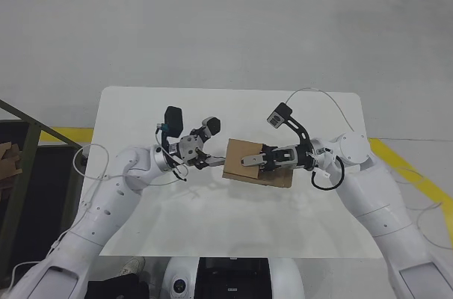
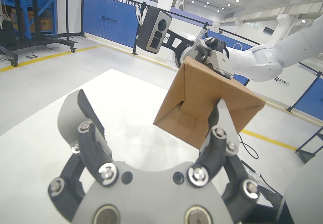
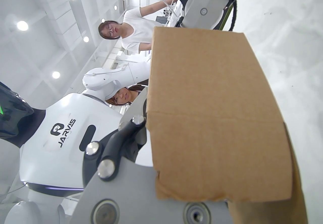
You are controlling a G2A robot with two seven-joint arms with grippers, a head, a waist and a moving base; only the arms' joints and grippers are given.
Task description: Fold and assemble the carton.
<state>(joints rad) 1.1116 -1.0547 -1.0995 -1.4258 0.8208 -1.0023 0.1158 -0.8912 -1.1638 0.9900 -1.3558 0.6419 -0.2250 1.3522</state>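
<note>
The brown carton (image 1: 254, 161) hangs above the middle of the white table, its long sides folded into a box shape. My right gripper (image 1: 250, 160) is shut on it from the right, one finger lying along its upper face. In the right wrist view the carton (image 3: 214, 109) covers one side of that gripper (image 3: 147, 101), and only one finger (image 3: 137, 106) shows. My left gripper (image 2: 151, 99) stands open at the carton's left end. One of its fingertips (image 2: 223, 111) touches the folded end flap of the carton (image 2: 209, 94); the other finger (image 2: 87, 109) is off to the side.
The white table (image 1: 137, 112) has bare room on all sides of the carton. A stack of flat cardboard (image 1: 1, 170) lies on a dark rack off the table's left edge. Cables trail from both wrists.
</note>
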